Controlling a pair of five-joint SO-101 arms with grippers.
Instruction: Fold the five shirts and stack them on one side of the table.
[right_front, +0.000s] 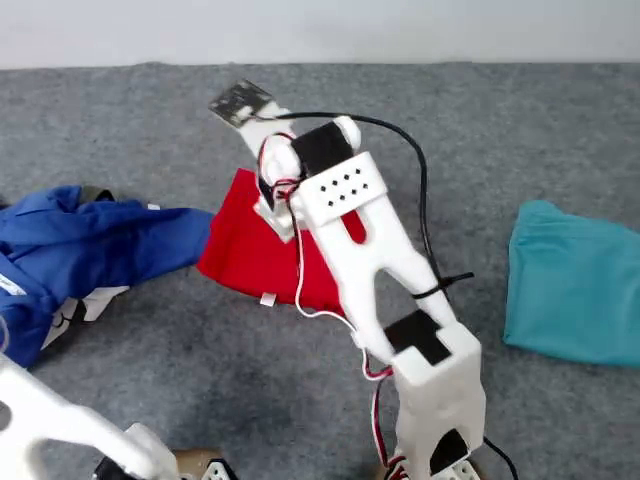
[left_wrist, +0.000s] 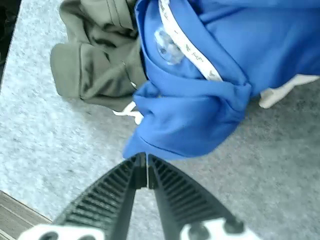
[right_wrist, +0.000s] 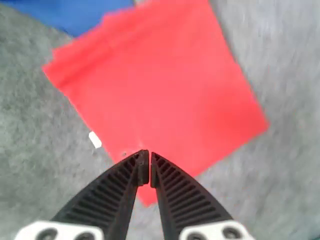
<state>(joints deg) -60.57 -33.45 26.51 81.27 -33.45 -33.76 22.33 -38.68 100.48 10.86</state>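
Right gripper (right_wrist: 149, 162), jaws pressed together and empty, is held over an edge of the folded red shirt (right_wrist: 155, 90) at mid surface (right_front: 200, 360). Left gripper (left_wrist: 146, 165), likewise closed, is poised beside the crumpled blue shirt (left_wrist: 200, 85), which overlaps an olive shirt (left_wrist: 95, 65). Bare surface is left between the red shirt and the teal shirt (right_front: 570, 280). A white tag (right_wrist: 94, 140) is seen at the red shirt's edge; print on the blue shirt's collar tape (left_wrist: 185, 42) cannot be read.

no legible text, print on blue shirt (left_wrist: 200, 110) neck tape (left_wrist: 187, 47) too blurred
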